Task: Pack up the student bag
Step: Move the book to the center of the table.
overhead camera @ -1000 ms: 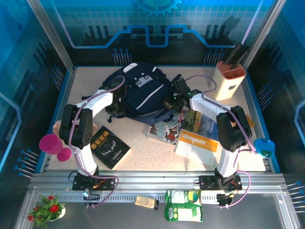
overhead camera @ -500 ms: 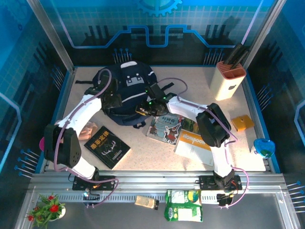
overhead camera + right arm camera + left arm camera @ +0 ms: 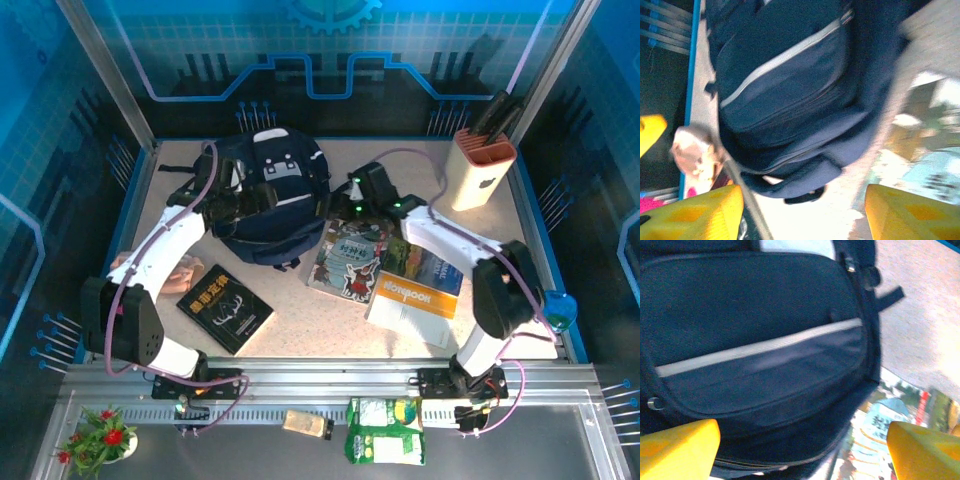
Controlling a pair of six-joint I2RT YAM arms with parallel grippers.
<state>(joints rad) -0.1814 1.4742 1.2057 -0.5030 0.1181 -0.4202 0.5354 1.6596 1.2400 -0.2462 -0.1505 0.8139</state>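
The student bag [image 3: 285, 205], dark navy with a white stripe and a grey-white patch, lies at the back left of the table. My left gripper [image 3: 260, 197] hovers over its left side. In the left wrist view its yellow fingers [image 3: 677, 450] stand wide apart, open [image 3: 802, 455], with the bag's striped front pocket [image 3: 755, 325] between and beyond them. My right gripper [image 3: 345, 202] is just right of the bag, open [image 3: 802, 215], holding nothing. The bag's lower edge and a black strap [image 3: 805, 192] lie ahead of it.
A black book [image 3: 225, 308] lies front left. An illustrated book [image 3: 350, 258], a NOTEBOOK [image 3: 415, 300] and another book [image 3: 435, 268] lie right of the bag. A knife block [image 3: 483, 172] stands back right. A pinkish object [image 3: 185, 268] sits under my left arm.
Both grippers have opened and let go of the bag, which now lies a little farther left. My right gripper has risen at its right edge.
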